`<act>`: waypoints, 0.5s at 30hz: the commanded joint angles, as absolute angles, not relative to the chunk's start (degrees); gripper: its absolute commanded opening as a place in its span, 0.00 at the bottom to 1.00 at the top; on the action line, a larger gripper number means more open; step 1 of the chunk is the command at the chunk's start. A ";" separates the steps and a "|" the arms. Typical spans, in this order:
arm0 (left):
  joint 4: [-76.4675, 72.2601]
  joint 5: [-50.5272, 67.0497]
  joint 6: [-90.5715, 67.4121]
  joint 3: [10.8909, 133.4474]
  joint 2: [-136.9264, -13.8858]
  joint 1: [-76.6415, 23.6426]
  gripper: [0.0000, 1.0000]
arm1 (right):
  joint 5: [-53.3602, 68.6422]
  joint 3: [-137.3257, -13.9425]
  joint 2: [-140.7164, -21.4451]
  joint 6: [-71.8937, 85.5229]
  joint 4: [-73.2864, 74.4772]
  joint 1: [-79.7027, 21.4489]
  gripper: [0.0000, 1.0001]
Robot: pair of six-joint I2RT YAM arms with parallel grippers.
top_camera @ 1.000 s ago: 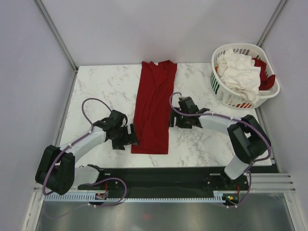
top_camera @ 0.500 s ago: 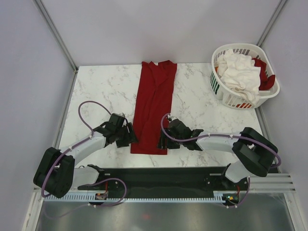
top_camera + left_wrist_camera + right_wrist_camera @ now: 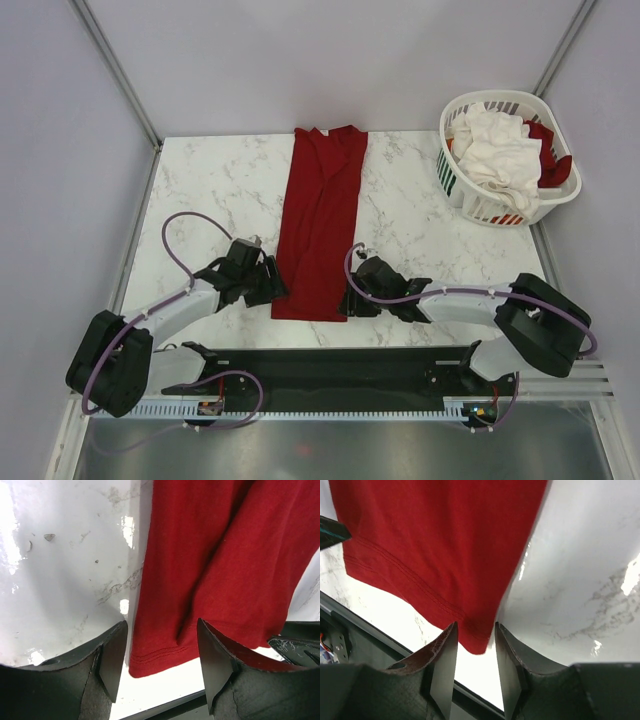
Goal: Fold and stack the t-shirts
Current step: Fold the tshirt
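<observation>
a dark red t-shirt (image 3: pixel 320 215) is laid flat on the marble tabletop (image 3: pixel 215 185) as a long narrow strip, folded lengthwise. the collar end is set at the far edge and the hem end lies near the arm bases. in the top view both arms are stretched low over the near part of the tabletop, one on each side of the strip.

the left gripper (image 3: pixel 160 647) is placed at the hem's left corner. its jaws are held well apart, and the stitched corner is seen lying between them, not pinched.

the right gripper (image 3: pixel 474 637) is placed at the hem's right corner. its jaws are drawn much closer together, and the tip of the corner is seen in the narrow gap between them. whether the cloth is actually clamped there cannot be told from the wrist view. a sliver of bare tabletop is seen in the gap just below the cloth.

a white slotted basket (image 3: pixel 478 205) is set at the far right corner, well apart from the strip. a white t-shirt (image 3: pixel 500 150) is heaped in it, and some dark red cloth (image 3: pixel 552 165), possibly another shirt, is tucked at its right side.
</observation>
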State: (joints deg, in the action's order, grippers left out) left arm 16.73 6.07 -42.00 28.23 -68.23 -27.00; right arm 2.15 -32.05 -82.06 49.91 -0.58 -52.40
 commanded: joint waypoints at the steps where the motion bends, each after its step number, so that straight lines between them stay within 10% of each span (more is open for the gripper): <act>1: 16.61 4.31 -43.95 26.45 -69.26 -28.12 0.65 | -0.09 -29.62 -86.74 49.83 2.38 -52.82 0.44; 15: 15.91 4.14 -46.40 24.09 -69.61 -30.49 0.54 | -0.88 -30.06 -89.03 49.22 2.55 -52.73 0.09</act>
